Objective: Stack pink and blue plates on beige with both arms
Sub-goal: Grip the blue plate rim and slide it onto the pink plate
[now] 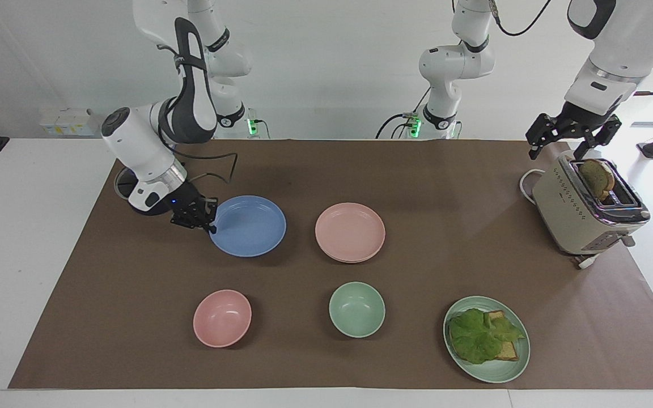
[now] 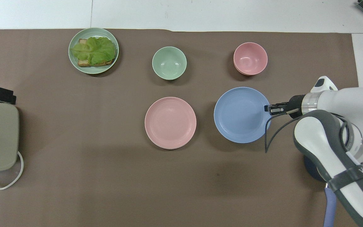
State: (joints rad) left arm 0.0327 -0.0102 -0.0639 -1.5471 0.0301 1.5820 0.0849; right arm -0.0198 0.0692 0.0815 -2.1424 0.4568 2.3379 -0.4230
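The right hand (image 1: pixel 208 222) was pinched shut on the rim of the blue plate (image 1: pixel 250 225), held up beside the pink plate (image 1: pixel 350 232) stacked on the beige plate (image 1: pixel 355 259). The left hand (image 1: pixel 569 139) hung spread open over the toaster (image 1: pixel 581 212).

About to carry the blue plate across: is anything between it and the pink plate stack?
Nothing visible. The right end effector holds the blue plate by its rim; only bare mat lies between it and the pink plate.
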